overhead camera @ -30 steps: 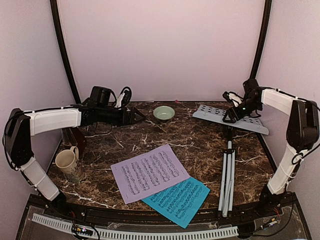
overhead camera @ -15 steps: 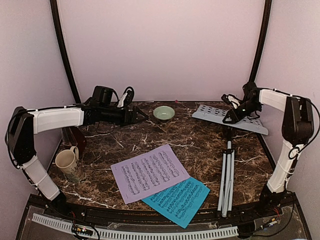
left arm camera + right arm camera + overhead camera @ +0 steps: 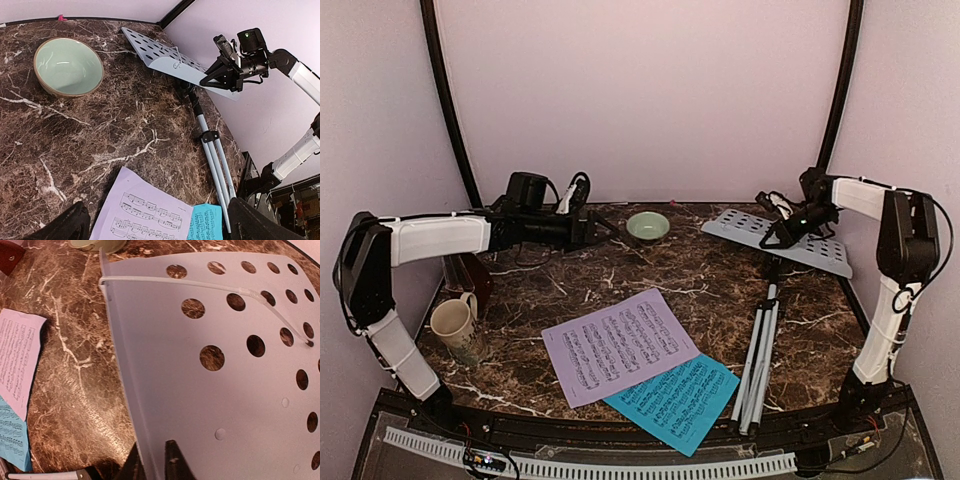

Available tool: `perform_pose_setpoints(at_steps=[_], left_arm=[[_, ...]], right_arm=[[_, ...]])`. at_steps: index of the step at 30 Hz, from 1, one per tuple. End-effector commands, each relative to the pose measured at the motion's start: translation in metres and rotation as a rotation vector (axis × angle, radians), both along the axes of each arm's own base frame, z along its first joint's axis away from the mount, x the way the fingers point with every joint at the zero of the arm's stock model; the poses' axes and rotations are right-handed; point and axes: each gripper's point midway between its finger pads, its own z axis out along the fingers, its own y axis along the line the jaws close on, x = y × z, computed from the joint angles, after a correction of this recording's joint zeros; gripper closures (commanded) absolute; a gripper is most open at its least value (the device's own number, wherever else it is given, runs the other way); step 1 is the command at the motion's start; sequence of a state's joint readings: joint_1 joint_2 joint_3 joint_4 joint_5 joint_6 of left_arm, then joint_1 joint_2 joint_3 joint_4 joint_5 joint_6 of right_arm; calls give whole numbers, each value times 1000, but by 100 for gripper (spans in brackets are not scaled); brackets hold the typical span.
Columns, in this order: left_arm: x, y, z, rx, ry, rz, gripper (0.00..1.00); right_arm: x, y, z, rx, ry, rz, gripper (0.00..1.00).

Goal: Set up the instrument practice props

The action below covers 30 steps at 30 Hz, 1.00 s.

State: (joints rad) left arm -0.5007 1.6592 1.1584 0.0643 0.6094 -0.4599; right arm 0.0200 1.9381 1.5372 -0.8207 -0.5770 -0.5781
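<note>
While pinching the music stand (image 3: pixel 210 405) by its tray lip with the right gripper (image 3: pixel 152 467), just leaves the left gripper (image 3: pixel 598 232) spread wide near the bowl (image 3: pixel 648 226).

Glossy marble table (image 3: pixel 700 270), matt tray (image 3: pixel 175 390)

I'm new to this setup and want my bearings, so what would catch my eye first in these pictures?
The silver music stand on the right, its folded legs running toward the near edge, with the right gripper pinching the rim of its perforated tray. Next, the lilac sheet overlapping the bright-blue sheet at front centre of the dark marble table.
</note>
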Motion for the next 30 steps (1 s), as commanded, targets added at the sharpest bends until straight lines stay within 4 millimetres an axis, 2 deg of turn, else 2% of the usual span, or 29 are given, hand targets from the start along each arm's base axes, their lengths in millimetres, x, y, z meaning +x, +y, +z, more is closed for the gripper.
perform_pose_setpoints(at_steps=[1,5,10,20,24,29,30], left_arm=[[-1,-5,7,-31,-18,-17,1],[-1,-5,5,-28,-18,-18,1],[-2,-5,4,-39,-18,-19,1],[-5,-5,9,-54,-31,-23,1],[-4,-4,14,-67,-52,-10,1],[-5,-4,17,-85,-58,-9,1],[-6,-3,18,-86,-59,-7,1]], right_arm=[[0,-3,7,-12,35,-65,92],[-2,2,21,-10,18,-59,100],[-5,13,49,3,-19,-41,100],[-16,33,143,-76,-261,-72,100],[-11,24,182,-189,-369,-159,100],[-14,28,229,-258,-514,-211,100],[-21,28,248,-257,-572,-223,100]])
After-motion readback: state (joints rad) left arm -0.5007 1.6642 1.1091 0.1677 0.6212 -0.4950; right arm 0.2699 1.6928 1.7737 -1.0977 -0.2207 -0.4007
